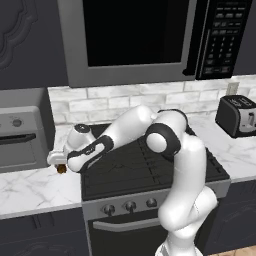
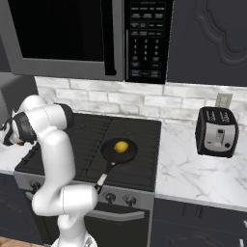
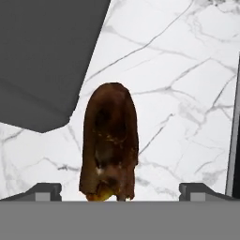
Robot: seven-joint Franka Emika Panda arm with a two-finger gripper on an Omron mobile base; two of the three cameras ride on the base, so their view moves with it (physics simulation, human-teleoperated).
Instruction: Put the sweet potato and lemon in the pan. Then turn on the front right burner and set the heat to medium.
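Between the wide-open, empty jaws of the gripper lies the sweet potato on the marble counter, ungripped.

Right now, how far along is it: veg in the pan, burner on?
Done: the small bright yellow lemon lies in the round black frying pan on the black gas cooktop.
In hand: the open gripper straddles the stubby reddish-brown sweet potato on the white marble counter, its fingers not yet closed on it.
Left: lift the sweet potato into the pan, then turn on the front right burner to medium; no flame shows.
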